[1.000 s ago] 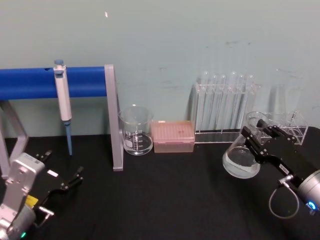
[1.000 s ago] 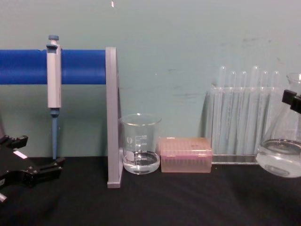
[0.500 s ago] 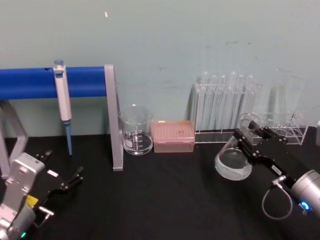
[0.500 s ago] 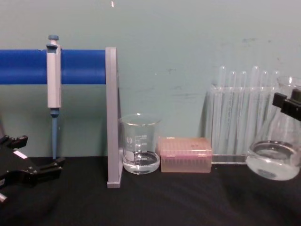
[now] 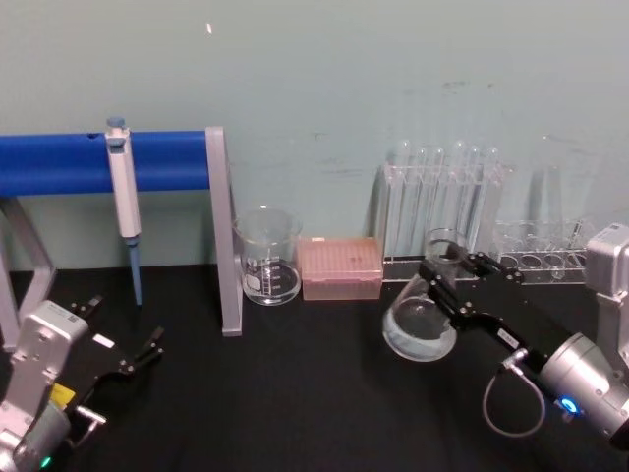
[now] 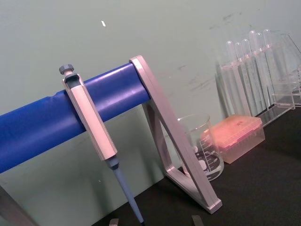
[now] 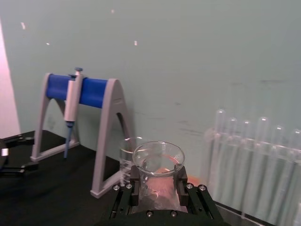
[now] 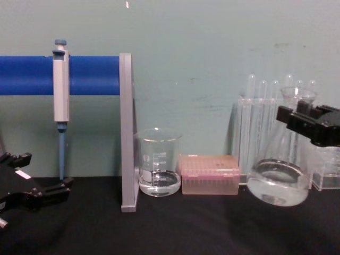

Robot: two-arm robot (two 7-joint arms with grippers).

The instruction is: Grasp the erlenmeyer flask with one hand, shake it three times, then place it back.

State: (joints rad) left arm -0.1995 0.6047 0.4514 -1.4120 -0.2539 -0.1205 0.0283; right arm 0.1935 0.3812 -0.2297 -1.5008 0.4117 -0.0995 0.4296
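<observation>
The erlenmeyer flask (image 5: pixel 421 324) is clear glass with some liquid in its wide base (image 8: pixel 277 183). It hangs tilted a little above the black table, in front of the test tube rack. My right gripper (image 5: pixel 454 278) is shut on its neck, and the black fingers (image 8: pixel 297 118) clamp just under the flared rim (image 7: pixel 158 157). My left gripper (image 5: pixel 123 359) rests open near the table's left front (image 8: pixel 37 183), far from the flask and holding nothing.
A glass beaker (image 5: pixel 266 256) and a pink tip box (image 5: pixel 339 266) stand at mid back. Test tubes in a clear rack (image 5: pixel 444 211) are behind the flask. A blue-barred stand (image 5: pixel 221 231) with a hanging pipette (image 5: pixel 125 202) fills the left.
The right gripper has carried the flask leftward, from the table's right edge toward the middle, and it now sits in front of the test tube rack. The left arm is still.
</observation>
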